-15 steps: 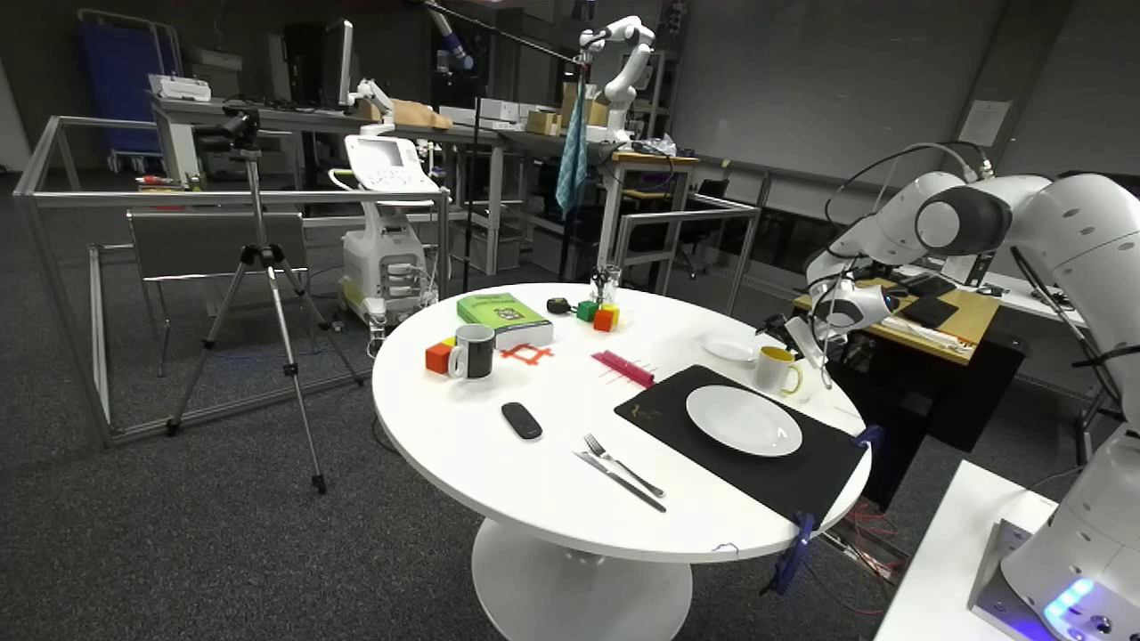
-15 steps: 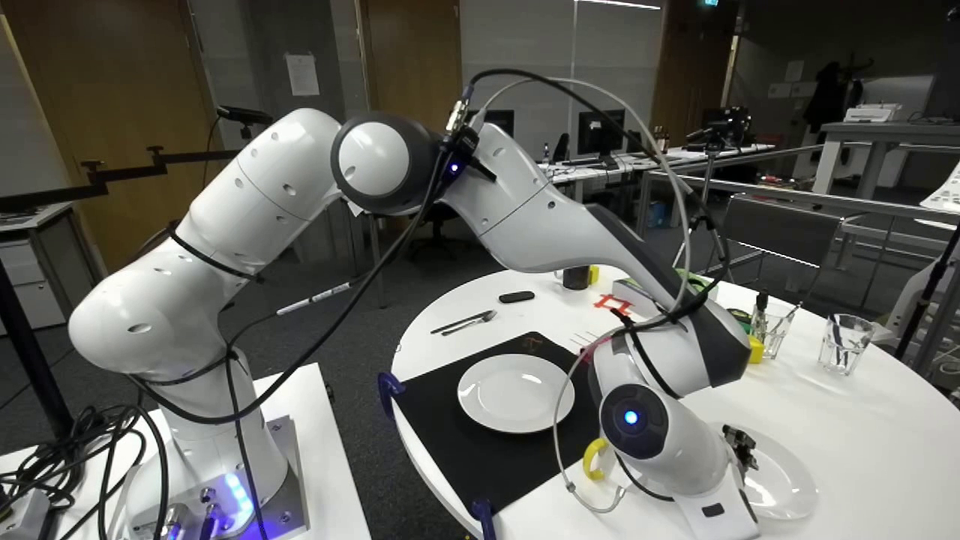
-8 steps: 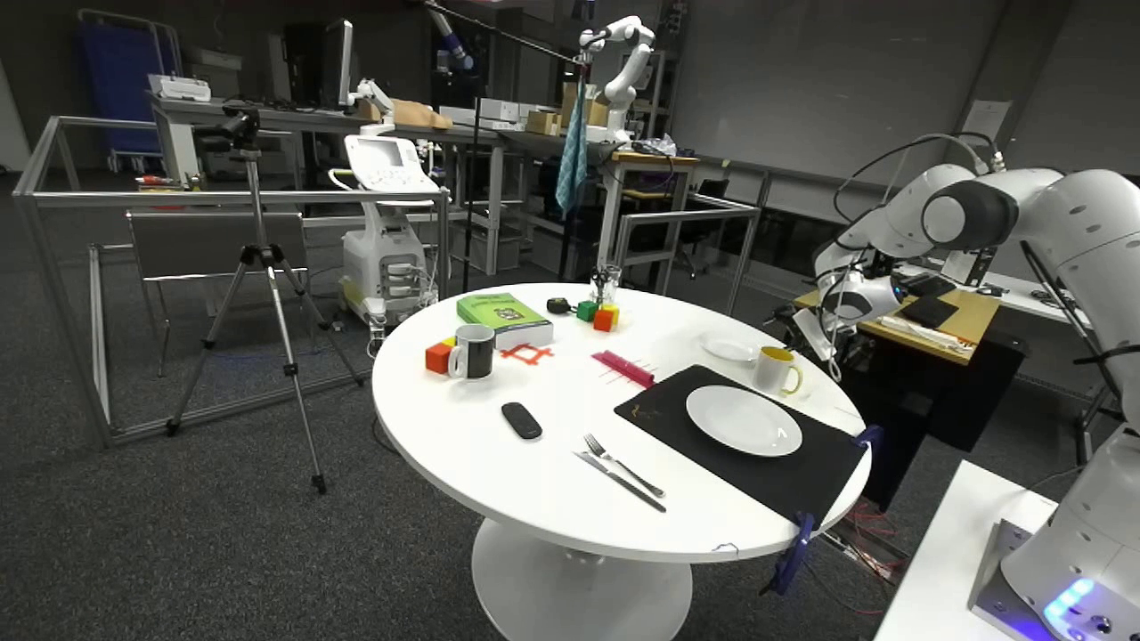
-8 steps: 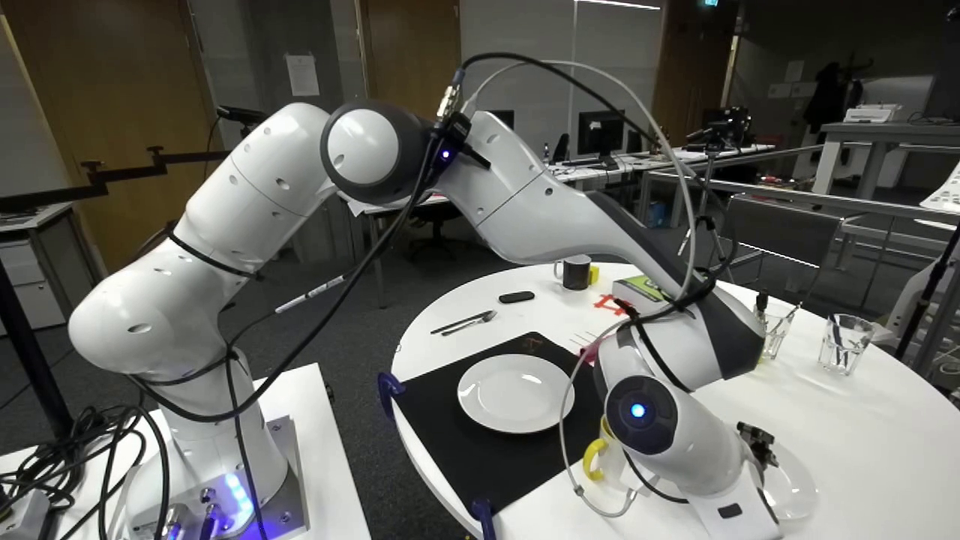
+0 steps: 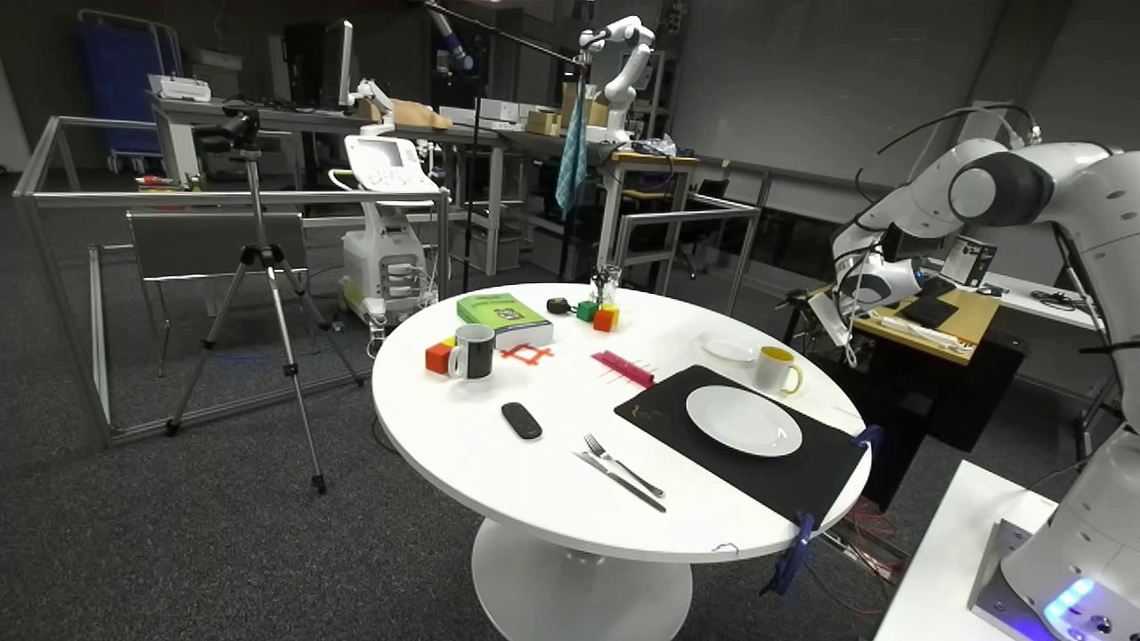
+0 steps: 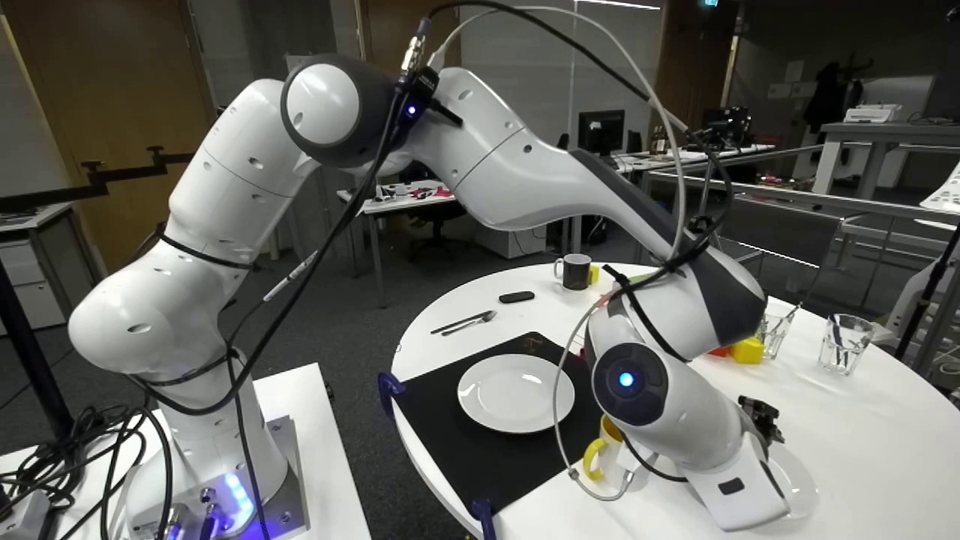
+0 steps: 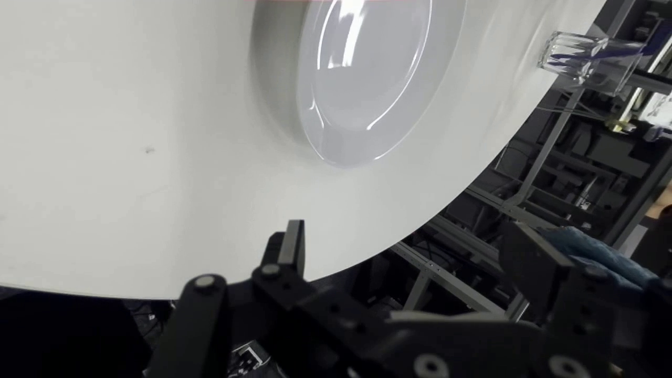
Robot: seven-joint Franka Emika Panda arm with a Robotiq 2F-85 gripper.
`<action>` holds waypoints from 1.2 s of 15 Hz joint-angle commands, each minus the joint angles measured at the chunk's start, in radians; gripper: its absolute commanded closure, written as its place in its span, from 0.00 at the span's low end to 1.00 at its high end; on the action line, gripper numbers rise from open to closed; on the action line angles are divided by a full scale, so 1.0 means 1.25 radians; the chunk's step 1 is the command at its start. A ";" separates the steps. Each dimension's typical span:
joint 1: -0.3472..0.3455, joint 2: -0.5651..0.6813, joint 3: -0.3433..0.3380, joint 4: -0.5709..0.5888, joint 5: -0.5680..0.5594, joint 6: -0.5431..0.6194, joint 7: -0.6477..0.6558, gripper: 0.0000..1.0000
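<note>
Wrist view: plate [image 7: 378, 84] lies up-frame from my gripper [image 7: 415, 249], clearly apart;
Long axis, as seen: runs up-frame;
Jaws: I have them spread, holding nothing;

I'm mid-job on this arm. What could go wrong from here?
The dangling cable might catch the yellow-handled mug if lowered; they appear close in an exterior view. The open, empty claw may clip the plate ahead of its fingertips in the wrist view. A wide swing could tip the glass near the edge of the table.
</note>
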 commanded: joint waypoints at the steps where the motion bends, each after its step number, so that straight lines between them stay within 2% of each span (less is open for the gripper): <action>1: 0.008 -0.105 -0.001 -0.093 0.012 -0.028 -0.061 0.00; 7: 0.028 -0.210 0.018 -0.174 0.040 -0.036 -0.176 0.00; 18: 0.121 -0.350 0.077 -0.300 0.032 -0.028 -0.307 0.00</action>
